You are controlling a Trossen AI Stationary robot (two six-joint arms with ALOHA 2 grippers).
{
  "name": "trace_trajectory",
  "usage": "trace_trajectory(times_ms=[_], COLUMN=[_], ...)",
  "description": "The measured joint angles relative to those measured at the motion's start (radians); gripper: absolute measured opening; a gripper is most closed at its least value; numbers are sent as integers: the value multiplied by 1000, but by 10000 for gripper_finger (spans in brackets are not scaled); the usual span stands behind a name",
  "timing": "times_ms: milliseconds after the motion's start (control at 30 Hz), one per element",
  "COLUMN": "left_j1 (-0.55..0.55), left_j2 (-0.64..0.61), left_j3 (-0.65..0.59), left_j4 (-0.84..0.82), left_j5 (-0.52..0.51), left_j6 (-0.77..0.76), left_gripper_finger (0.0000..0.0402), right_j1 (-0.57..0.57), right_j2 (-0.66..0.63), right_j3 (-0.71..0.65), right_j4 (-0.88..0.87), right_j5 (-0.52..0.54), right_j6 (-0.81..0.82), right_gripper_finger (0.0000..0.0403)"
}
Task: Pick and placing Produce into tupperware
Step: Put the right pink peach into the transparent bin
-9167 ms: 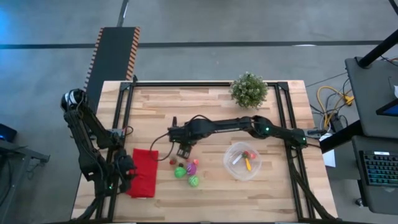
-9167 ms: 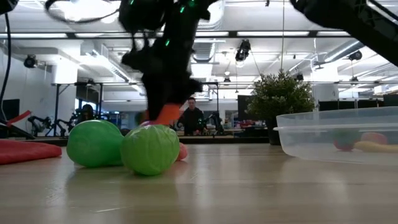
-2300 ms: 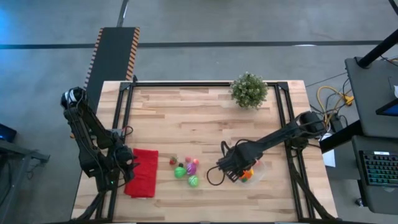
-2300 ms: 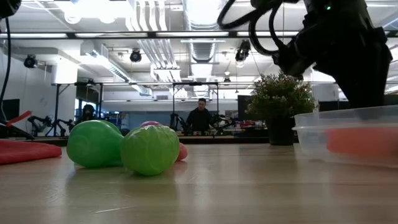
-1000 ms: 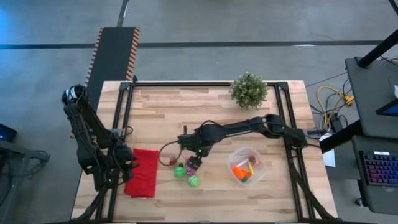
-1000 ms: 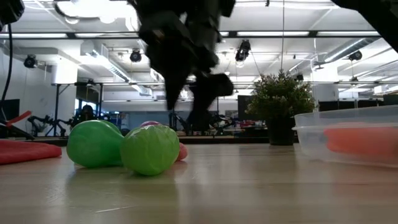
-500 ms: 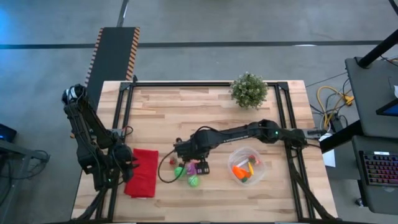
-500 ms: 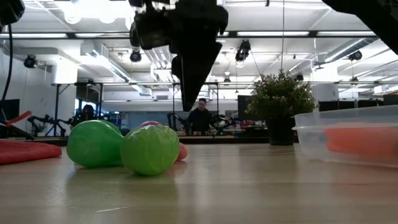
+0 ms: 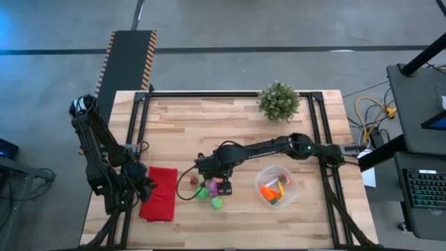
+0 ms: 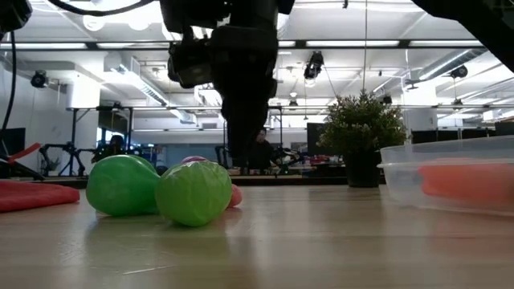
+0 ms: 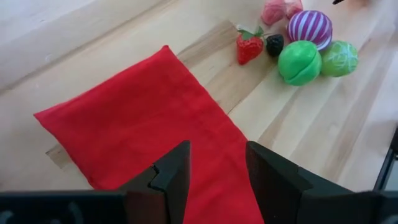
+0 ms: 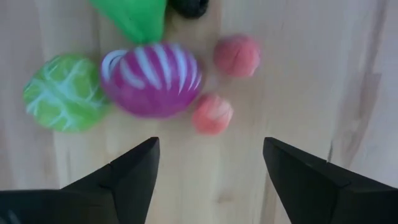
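The right gripper (image 12: 208,180) hung with its fingers spread wide and empty, directly above the loose produce: just ahead of its tips lay the purple striped piece (image 12: 152,79), flanked by two small pink pieces (image 12: 212,114) and a green veined ball (image 12: 64,92). That spread probably suited straddling one piece. The tupperware (image 9: 276,184) sat well off to the gripper's side, already holding an orange carrot (image 9: 267,192) (and smaller bits). The left gripper (image 11: 214,171), partly open and empty, waited over the red cloth (image 11: 149,124).

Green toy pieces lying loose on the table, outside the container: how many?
2. A smooth green ball sits next to the purple striped ball; a veined green piece lies right beside that green ball. The wrist views show no other hidden.
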Motion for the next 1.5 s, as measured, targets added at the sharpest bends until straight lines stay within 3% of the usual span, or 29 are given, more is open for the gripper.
trace_trajectory(times_ms=[567, 1500], left_j1=[0, 0], left_j2=[5, 5], left_j3=[-6, -6], left_j4=[0, 1], left_j5=[0, 1], left_j6=[28, 76], left_gripper_finger=[139, 139], right_j1=[-2, -13], right_j2=[1, 0], right_j3=[-109, -184], right_j4=[139, 233], right_j5=[9, 14], right_j6=[90, 187], right_gripper_finger=[269, 188])
